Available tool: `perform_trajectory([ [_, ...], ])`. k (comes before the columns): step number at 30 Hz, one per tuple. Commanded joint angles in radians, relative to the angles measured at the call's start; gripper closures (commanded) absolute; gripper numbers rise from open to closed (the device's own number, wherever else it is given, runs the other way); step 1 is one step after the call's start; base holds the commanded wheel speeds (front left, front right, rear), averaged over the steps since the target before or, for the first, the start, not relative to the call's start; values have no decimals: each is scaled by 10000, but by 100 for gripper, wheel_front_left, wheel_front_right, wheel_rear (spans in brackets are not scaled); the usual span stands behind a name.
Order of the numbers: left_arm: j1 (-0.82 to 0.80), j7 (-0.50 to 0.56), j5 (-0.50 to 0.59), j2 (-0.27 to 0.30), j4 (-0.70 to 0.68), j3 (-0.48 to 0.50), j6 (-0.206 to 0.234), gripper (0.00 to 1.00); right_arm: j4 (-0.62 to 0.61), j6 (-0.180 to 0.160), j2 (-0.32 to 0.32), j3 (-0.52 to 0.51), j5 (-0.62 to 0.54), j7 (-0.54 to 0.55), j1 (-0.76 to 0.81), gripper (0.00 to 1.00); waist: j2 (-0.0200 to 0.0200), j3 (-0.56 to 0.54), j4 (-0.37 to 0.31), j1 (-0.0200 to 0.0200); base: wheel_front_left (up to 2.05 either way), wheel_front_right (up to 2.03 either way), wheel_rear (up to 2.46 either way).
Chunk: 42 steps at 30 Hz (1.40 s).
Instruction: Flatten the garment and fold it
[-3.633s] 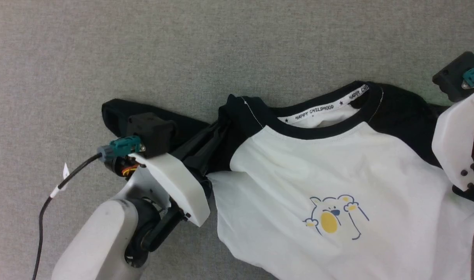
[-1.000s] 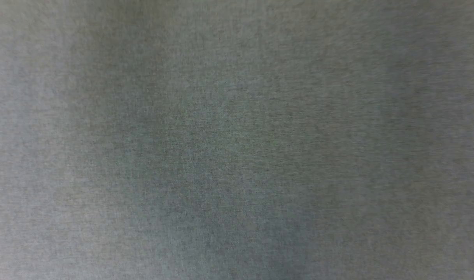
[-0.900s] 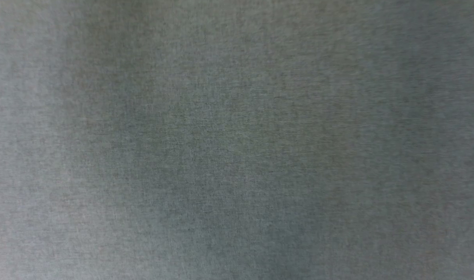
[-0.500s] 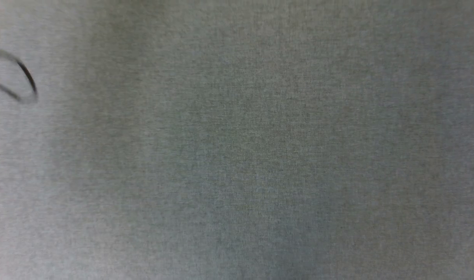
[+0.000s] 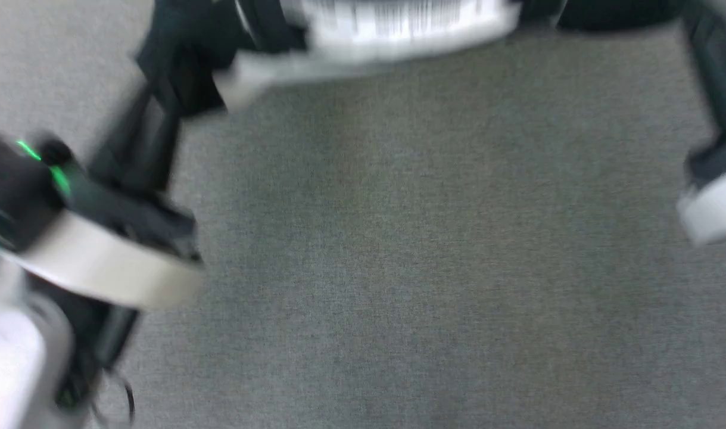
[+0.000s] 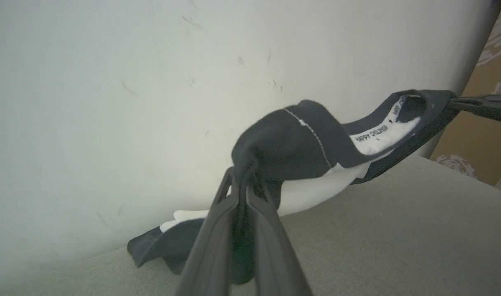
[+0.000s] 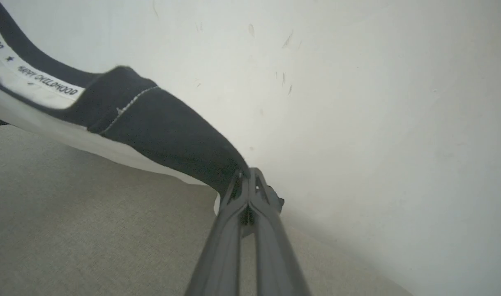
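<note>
Shut tight, left gripper (image 6: 242,181) and right gripper (image 7: 247,174) hold the soft black-and-white long-sleeved shirt (image 6: 299,144) aloft, probably mid-flattening; folding yet to come

White neck tape (image 6: 371,132) inside the garment (image 6: 291,148)'s black collar (image 6: 365,120) is reading HAPPY CHILDHOOD, a small star following. Further along the collar the words are repeating, cut short. The head view's tape is blurring past reading.
</note>
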Motion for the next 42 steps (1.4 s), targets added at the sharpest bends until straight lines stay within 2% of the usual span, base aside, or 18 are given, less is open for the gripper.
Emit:
perform_trajectory([
  [1, 798, 85, 129, 143, -252, -211, 147, 100, -333, -21, 216, -182, -31, 49, 921, 100, 0, -717, -127, 4, 0, 0, 0],
  [6, 2606, 511, 199, 445, -410, -1014, 198, 100, -794, -21, 455, -334, 43, 160, 3041, 100, 0, -1039, -157, 4, 0, 0, 0],
  [8, 3172, 711, 290, 641, -295, -1434, 69, 100, -865, -21, 433, -295, 128, 241, 3706, 100, 0, -1147, -162, 4, 0, 0, 0],
  [12, 4066, 1067, -44, 651, -1, -2149, -149, 100, -827, -21, 287, -63, 404, 591, 4852, 100, 0, -1368, -164, 4, 0, 0, 0],
  [21, 4872, 2193, -662, 886, 600, -3037, -479, 100, -242, -21, -233, 466, 1148, 1954, 6930, 100, 0, -1871, -65, 4, 0, 0, 0],
  [30, 5612, 3366, -1390, 1141, 583, -3601, -454, 100, -18, -21, -272, 816, 1602, 2892, 8180, 100, 0, -2190, -70, 4, 0, 0, 0],
  [35, 5734, 3260, -1292, 972, 858, -3814, -439, 100, 86, -21, -188, 914, 1479, 2889, 8593, 100, 0, -2256, -52, 4, 0, 0, 0],
  [42, 5303, 2339, -858, 316, 2174, -3892, -576, 100, 917, -21, 273, 1382, 1093, 1998, 8357, 100, 0, -2440, 3, 4, 0, 0, 0],
])
